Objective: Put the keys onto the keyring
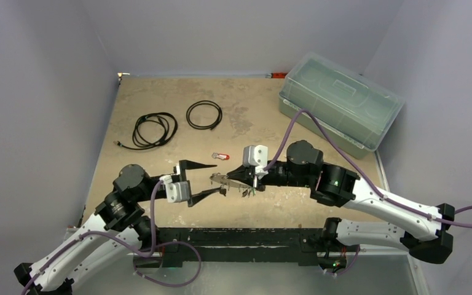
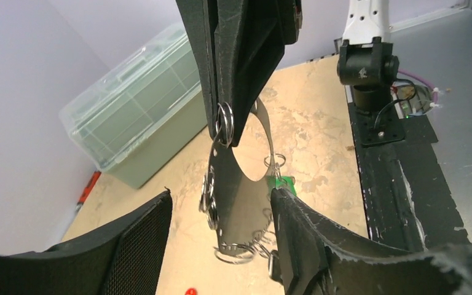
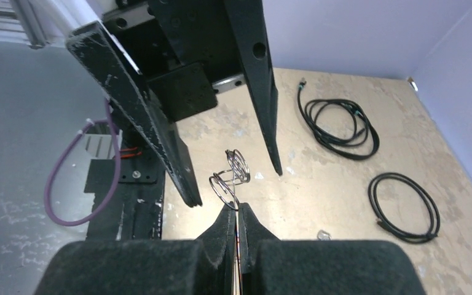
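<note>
Right gripper (image 1: 236, 178) clenched on the thin, pale metal keyring (image 2: 230, 206), held over the table's near centre between the released left gripper's (image 1: 209, 178) spread fingers. A green-headed key (image 2: 284, 183) dangles from it; a red-headed key (image 1: 220, 156) lies just beyond. Risk: a left finger's nudge may twist the slick, flat loop free.

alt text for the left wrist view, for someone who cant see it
The right gripper reaches down from the top, pinching the keyring, thin pale metal hung with small rings. The left gripper is open, a finger on either side of it, a green key by one finger. A clear plastic box sits behind.
</note>
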### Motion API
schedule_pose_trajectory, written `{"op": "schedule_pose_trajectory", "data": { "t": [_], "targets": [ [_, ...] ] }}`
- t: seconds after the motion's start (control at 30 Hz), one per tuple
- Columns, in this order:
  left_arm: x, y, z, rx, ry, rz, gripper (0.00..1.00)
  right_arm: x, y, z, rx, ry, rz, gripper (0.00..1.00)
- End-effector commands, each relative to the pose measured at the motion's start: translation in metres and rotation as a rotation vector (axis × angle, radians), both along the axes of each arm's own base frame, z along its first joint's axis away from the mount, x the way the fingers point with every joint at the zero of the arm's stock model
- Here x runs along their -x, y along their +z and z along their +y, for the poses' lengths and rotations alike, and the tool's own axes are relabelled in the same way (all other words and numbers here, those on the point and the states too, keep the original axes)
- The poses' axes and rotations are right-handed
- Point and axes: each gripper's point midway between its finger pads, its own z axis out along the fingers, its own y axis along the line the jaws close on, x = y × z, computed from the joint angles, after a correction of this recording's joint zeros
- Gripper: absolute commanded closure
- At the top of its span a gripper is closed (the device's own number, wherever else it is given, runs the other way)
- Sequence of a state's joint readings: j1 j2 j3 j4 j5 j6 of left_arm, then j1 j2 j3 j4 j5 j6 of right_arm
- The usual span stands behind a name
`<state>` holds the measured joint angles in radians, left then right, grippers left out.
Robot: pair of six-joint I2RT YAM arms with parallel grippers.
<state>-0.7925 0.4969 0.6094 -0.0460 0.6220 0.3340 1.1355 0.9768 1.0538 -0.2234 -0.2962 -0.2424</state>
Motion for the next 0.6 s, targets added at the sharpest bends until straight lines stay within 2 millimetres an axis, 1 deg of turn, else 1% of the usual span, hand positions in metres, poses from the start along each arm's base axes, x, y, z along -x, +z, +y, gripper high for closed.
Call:
{"op": "schedule_pose_trajectory", "data": {
  "t": [0.0,0.1,0.23,0.27,0.33,0.37,0.4,0.5,0.57],
  "targets": [
    [-0.013,0.007,0.013,0.001,0.117,0.009,0.38,-0.025,0.001,0.001,-0.013,-0.152,-0.017,1.00],
    [-0.029,0.001,0.021,0.002,0.226,0.056,0.35,-0.043,-0.013,-0.001,0.014,-0.272,0.005,1.00],
    [-0.062,-0.008,0.036,0.033,0.449,0.201,0.26,-0.066,-0.034,-0.014,0.049,-0.443,0.035,1.00],
    [-0.069,-0.009,0.040,0.044,0.500,0.241,0.24,-0.070,-0.038,-0.019,0.057,-0.481,0.041,1.00],
    [-0.082,-0.012,0.045,0.061,0.589,0.313,0.12,-0.077,-0.046,-0.030,0.070,-0.554,0.049,1.00],
    [-0.089,-0.012,0.048,0.075,0.637,0.348,0.08,-0.079,-0.047,-0.035,0.066,-0.582,0.056,1.00],
    [-0.096,-0.011,0.052,0.094,0.689,0.389,0.06,-0.081,-0.046,-0.040,0.055,-0.608,0.063,1.00],
    [-0.113,-0.011,0.060,0.118,0.828,0.509,0.03,-0.087,-0.046,-0.055,0.041,-0.696,0.079,1.00],
    [-0.125,-0.017,0.062,0.108,0.915,0.578,0.02,-0.091,-0.048,-0.065,0.045,-0.756,0.091,1.00]
  ]
}}
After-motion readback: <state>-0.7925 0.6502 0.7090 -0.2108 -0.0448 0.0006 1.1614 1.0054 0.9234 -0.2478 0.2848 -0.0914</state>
